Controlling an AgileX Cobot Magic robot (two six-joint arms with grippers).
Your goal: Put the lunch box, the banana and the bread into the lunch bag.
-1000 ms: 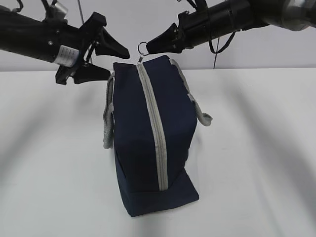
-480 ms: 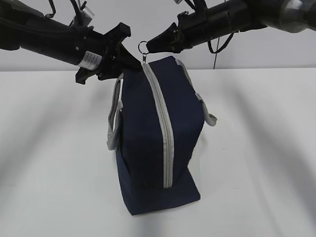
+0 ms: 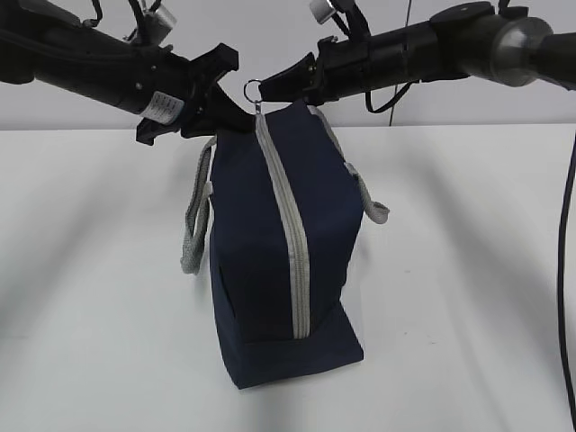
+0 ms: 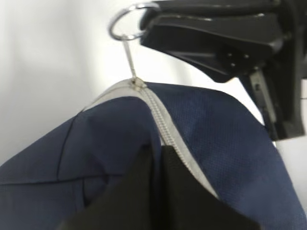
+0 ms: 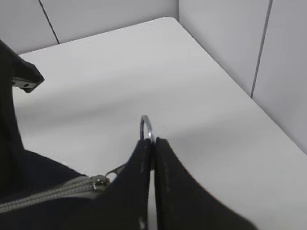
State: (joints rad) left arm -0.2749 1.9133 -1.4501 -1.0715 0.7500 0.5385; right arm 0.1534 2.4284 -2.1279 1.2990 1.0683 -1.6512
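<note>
White table [image 3: 468, 270], grey wall behind. Lunch bag [image 3: 270, 234] stands mid-table, zipper [image 3: 286, 225] fully shut along its length. Right gripper [image 5: 153, 143] is clamped on the ring pull [image 5: 146, 127] at the bag's far top end. Left gripper [image 4: 156, 158] is pinched closed on the bag fabric just beside the zipper. Lunch box, banana, bread not in view. Judging by this: bag packed and zipped shut, little or nothing left.

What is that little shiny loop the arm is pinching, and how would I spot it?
Start at the navy lunch bag standing on the white table and follow its grey zipper to the far top end. There the right gripper pinches a metal ring pull, the only shiny round thing there.
</note>
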